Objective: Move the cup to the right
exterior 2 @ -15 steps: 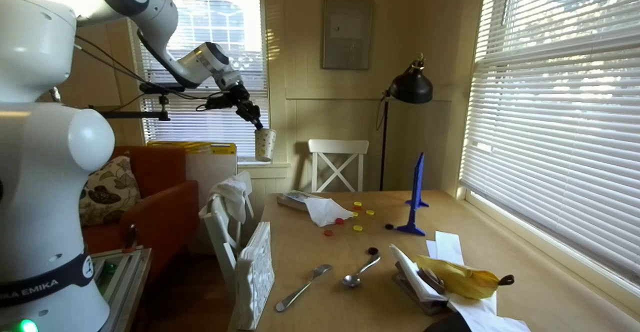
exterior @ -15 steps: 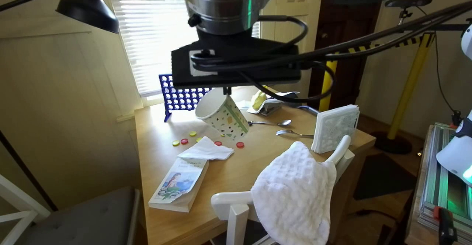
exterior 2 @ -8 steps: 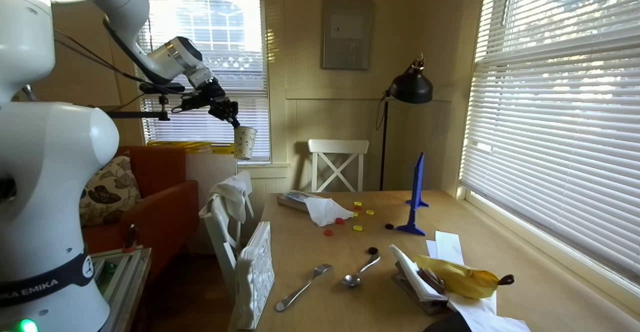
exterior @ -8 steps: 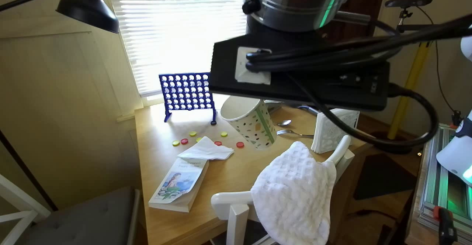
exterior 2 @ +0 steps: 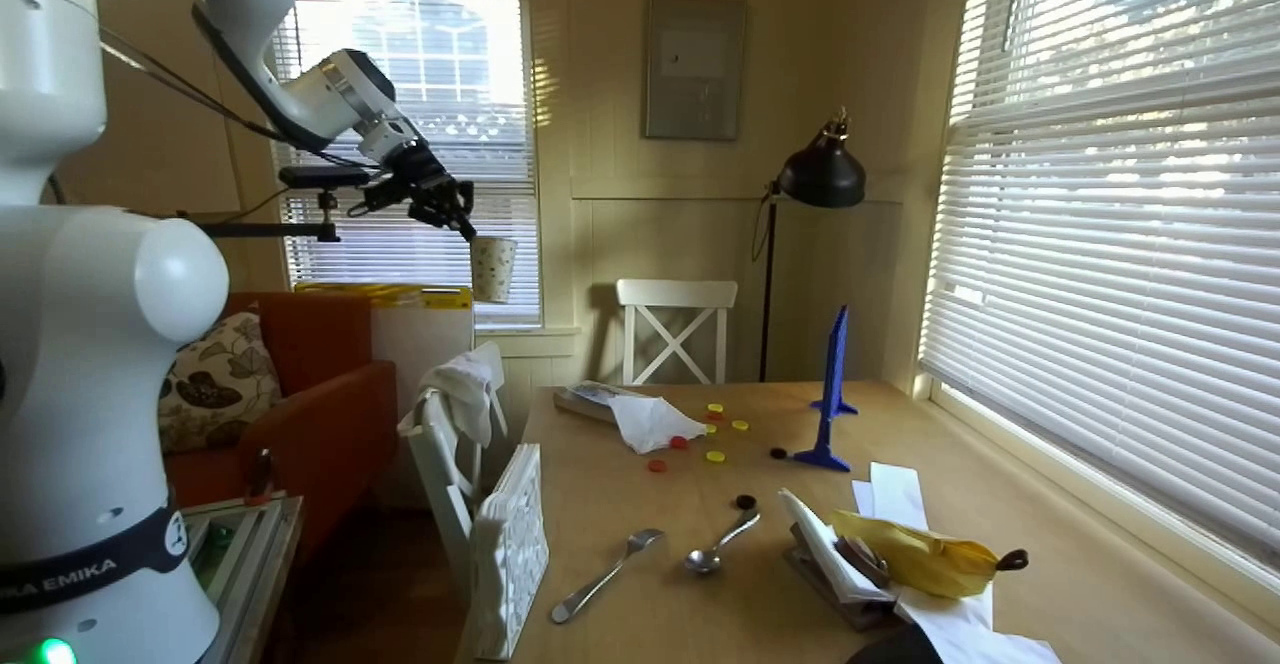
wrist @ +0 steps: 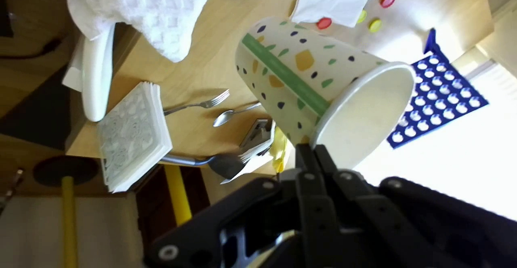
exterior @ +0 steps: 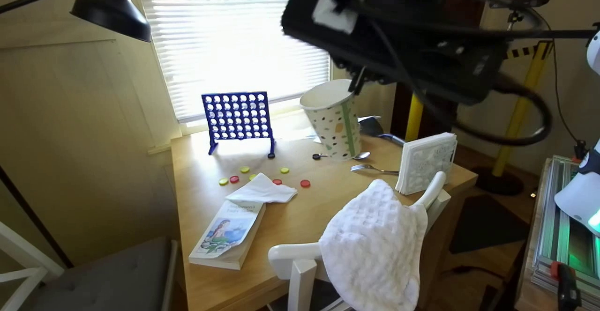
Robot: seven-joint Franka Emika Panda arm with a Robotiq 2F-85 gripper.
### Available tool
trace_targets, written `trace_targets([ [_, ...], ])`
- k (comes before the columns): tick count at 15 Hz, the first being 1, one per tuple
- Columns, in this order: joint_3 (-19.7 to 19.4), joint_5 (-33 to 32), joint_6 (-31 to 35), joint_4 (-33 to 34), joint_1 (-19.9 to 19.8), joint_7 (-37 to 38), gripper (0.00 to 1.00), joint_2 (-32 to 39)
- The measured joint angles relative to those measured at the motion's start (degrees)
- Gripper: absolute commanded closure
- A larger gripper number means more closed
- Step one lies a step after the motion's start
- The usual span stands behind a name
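Cup [wrist: 317, 83] is hanging aloft, claw [wrist: 314, 150] clamping its rim; I'm judging lifting done, placing rightward and releasing remaining.

That arm's [exterior 2: 100, 344] glossy white, its dark band [exterior 2: 90, 562] lettered EMIKA, a green light [exterior 2: 57, 652] at eight o'clock in an exterior view; black cable [exterior: 545, 116] loops by a black end effector [wrist: 313, 150] with round screws [wrist: 168, 252].
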Motion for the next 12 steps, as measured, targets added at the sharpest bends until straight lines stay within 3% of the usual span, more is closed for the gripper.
trace_targets([
  [2, 6.0, 0.0, -4.4, -4.2, -2.7, 6.6, 0.99, -5.8],
  [7, 16.5, 0.9, -17.5, -5.6, -13.9, 4.4, 0.97, -20.3],
  [8, 19.0, 1.1, -18.4, -6.4, -16.7, 4.4, 0.97, -22.8],
  [12, 23.4, 1.3, -18.6, -8.1, -21.5, 3.6, 0.99, -25.4],
])
